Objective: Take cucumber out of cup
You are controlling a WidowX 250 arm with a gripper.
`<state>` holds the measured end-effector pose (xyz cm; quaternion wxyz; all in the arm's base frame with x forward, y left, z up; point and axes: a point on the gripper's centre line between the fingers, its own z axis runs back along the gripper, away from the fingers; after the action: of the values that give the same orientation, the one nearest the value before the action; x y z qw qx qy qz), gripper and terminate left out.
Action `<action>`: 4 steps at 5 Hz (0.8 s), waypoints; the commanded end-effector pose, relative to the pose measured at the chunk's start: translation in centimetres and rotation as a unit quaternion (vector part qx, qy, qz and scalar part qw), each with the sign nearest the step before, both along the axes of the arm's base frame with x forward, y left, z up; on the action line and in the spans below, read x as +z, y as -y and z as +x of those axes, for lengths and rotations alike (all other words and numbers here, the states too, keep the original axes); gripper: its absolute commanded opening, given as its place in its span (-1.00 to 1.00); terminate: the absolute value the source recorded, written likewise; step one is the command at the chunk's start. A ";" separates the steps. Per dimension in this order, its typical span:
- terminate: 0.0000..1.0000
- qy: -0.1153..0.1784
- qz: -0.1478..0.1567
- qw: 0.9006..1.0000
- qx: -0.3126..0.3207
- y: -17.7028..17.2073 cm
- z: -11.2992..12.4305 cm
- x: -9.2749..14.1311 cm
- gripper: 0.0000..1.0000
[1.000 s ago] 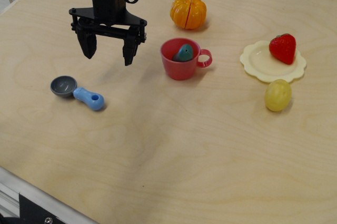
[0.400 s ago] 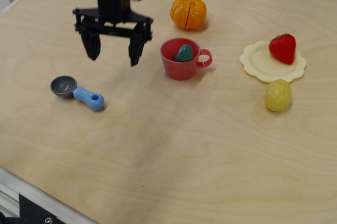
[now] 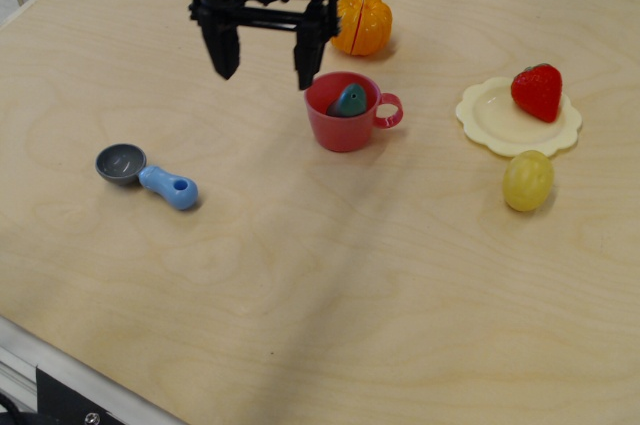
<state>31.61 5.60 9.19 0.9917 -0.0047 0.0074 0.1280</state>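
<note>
Wooden table, single overhead-angled view. Nearest the camera, left side: a scoop with grey bowl and blue handle is lying flat on the wood. Right side, slightly farther: a yellow lemon-like toy is sitting on the table just in front of a cream scalloped plate; a red strawberry toy is resting on the plate's far right part.

Mid-table: the red cup is standing upright, loop handle pointing right. The teal cucumber is sitting inside the cup, leaning against the inner wall, tip showing at about rim level.

Farther back: the black gripper is hanging above the table, just left of the cup, fingers pointing down and spread wide apart, gripping nothing. Its right-hand finger is overlapping the cup's left rim in view; contact cannot be told. Behind it, an orange toy is sitting on the table, partly covered by the gripper frame.
</note>
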 end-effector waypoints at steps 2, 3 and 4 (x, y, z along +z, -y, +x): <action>-1.00 0.041 0.014 0.998 -0.046 4.3 4.5 0.2 1.00; -1.00 0.033 0.022 0.998 -0.045 4.4 4.7 -0.7 1.00; -1.00 0.024 0.028 0.999 -0.035 4.1 4.6 -1.4 1.00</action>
<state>35.60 1.35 6.06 0.9954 0.0210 0.0098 0.0932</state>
